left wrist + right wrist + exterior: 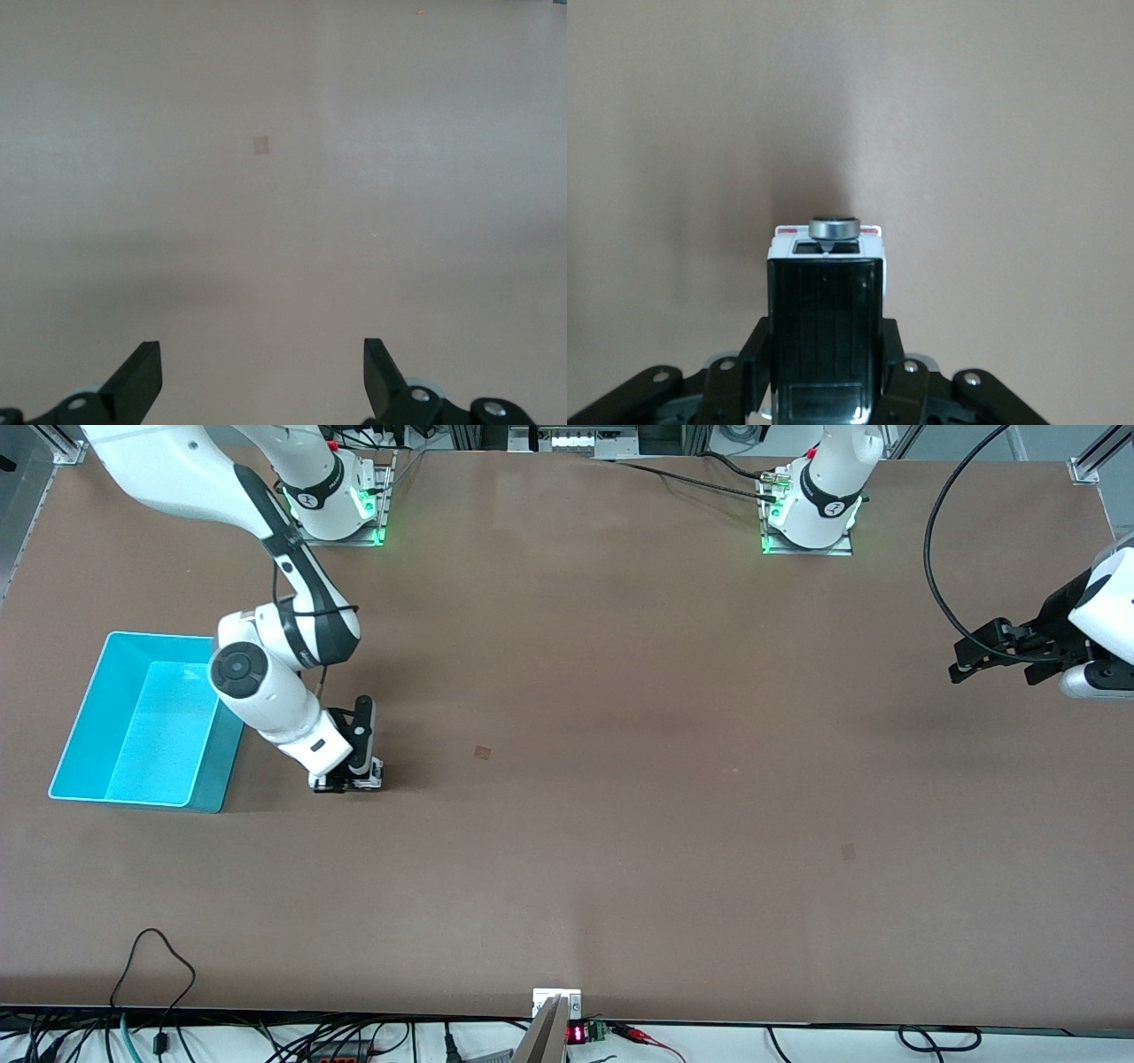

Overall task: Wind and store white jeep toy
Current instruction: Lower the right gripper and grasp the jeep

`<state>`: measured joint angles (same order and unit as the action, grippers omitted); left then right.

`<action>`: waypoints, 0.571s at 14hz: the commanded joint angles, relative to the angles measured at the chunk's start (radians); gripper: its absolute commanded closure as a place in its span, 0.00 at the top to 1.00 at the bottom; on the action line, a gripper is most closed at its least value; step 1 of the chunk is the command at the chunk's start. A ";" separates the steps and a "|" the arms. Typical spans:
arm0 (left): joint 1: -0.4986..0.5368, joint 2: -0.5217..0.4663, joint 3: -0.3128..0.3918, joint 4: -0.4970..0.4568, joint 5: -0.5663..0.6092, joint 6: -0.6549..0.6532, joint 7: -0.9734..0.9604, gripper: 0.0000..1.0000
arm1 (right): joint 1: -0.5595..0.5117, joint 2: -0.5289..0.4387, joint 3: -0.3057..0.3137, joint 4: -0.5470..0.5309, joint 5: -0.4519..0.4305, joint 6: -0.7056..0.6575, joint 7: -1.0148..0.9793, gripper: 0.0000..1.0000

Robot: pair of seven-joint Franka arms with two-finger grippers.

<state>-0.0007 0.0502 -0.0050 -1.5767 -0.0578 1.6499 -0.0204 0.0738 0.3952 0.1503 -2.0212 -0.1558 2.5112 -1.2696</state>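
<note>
The white jeep toy [368, 772] is tiny, with a black roof section [824, 336] and a spare wheel at its rear [834, 227]. It is held above the brown table beside the turquoise bin [84, 717], toward the right arm's end. My right gripper [347, 778] is raised above the table and shut on the jeep, its black fingers [726, 372] pressed against the car's sides. My left gripper [992, 660] is open and empty, held above the table at the left arm's end; its fingers [137, 381] stand wide apart.
The turquoise bin has nothing in it. Small tape marks [482, 752] lie on the table, one also in the left wrist view [261, 144]. Cables run along the table edge nearest the front camera [159, 965].
</note>
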 commanded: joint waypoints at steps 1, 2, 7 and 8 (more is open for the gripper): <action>0.005 -0.003 -0.007 0.011 0.027 0.001 -0.012 1.00 | -0.028 -0.091 0.009 -0.008 -0.002 -0.084 -0.007 0.00; 0.004 -0.003 -0.007 0.011 0.027 -0.001 -0.012 1.00 | -0.031 -0.110 0.009 -0.005 -0.001 -0.101 -0.005 0.00; 0.005 -0.004 -0.001 0.012 0.027 -0.009 0.070 1.00 | -0.031 -0.197 0.009 0.004 0.059 -0.192 -0.005 0.00; 0.005 -0.004 -0.004 0.011 0.026 -0.009 0.056 1.00 | -0.032 -0.217 0.009 0.003 0.059 -0.202 -0.008 0.00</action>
<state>-0.0001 0.0502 -0.0031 -1.5767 -0.0566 1.6500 0.0184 0.0520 0.2264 0.1501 -2.0130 -0.1178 2.3462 -1.2690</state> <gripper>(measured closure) 0.000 0.493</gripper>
